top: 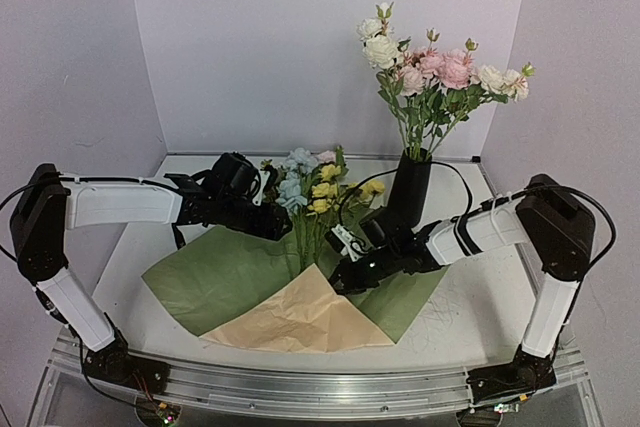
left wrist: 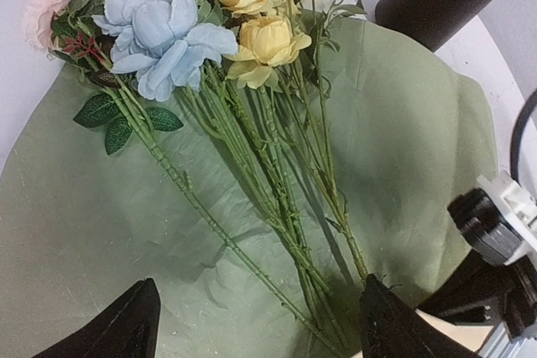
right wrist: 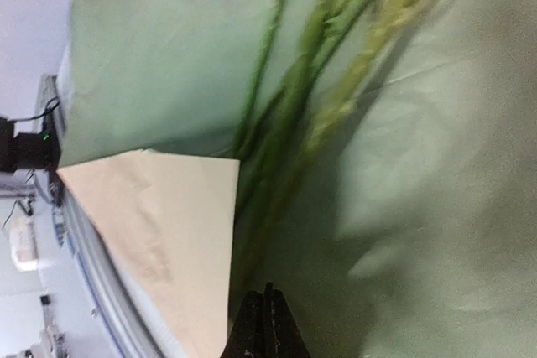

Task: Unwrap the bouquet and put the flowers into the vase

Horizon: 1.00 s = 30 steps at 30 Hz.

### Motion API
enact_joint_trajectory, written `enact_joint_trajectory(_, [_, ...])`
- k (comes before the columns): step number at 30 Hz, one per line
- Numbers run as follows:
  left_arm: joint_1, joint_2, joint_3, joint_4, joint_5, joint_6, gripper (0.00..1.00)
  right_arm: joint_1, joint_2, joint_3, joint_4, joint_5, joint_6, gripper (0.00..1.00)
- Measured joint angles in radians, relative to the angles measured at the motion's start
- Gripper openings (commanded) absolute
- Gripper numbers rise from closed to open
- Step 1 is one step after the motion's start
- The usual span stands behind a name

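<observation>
We see the wrapping paper [top: 215, 277] lying opened flat on the white table [top: 470, 317], green side up, with one tan corner [top: 300, 319] folded over at 6 o'clock. The flowers [top: 305, 192] lie loose on it at the centre, with blue, yellow and pink blooms toward 12 o'clock and thin green stems running toward 6. Our left gripper [left wrist: 260, 291] hovers over the lower stems from 9 o'clock, fingers spread wide and nothing between them. Our right gripper [right wrist: 268, 308] reaches in from 3 o'clock, low at the stem ends, fingers pressed together. We cannot tell whether a stem is pinched there. The black vase [top: 410, 192] stands at 1 o'clock by the paper's far right edge, with a rose bunch [top: 435, 67] standing in it. We judge the step in hand to be unfolding the tan corner. Gathering the stems would go best by taking them all as one bundle low down, closing firmly, then lifting blooms-up before swinging toward 1 o'clock. Room is tight there, since the roses overhang the vase and the right arm lies between stems and vase. Open table shows at 4 and 8 o'clock, and walls close in at 9, 12 and 3.
</observation>
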Motion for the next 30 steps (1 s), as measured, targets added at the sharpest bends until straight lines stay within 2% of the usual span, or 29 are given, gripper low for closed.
enact_joint_trajectory(6, [0.0,-0.009,0.0,-0.007,-0.001,0.011,0.84,0.035,-0.102,-0.032,0.03,-0.209,-0.035,0.01])
enact_joint_trajectory(11, [0.0,-0.026,0.0,-0.016,0.007,0.017,0.84,0.086,-0.197,-0.045,0.008,-0.28,-0.087,0.01])
enact_joint_trajectory(20, [-0.027,-0.04,-0.013,-0.015,0.27,0.062,0.81,0.208,-0.213,-0.042,-0.149,-0.254,-0.175,0.01])
enact_joint_trajectory(30, [-0.042,-0.127,-0.083,-0.041,0.228,0.045,0.82,0.345,-0.198,-0.042,-0.252,-0.13,-0.169,0.02])
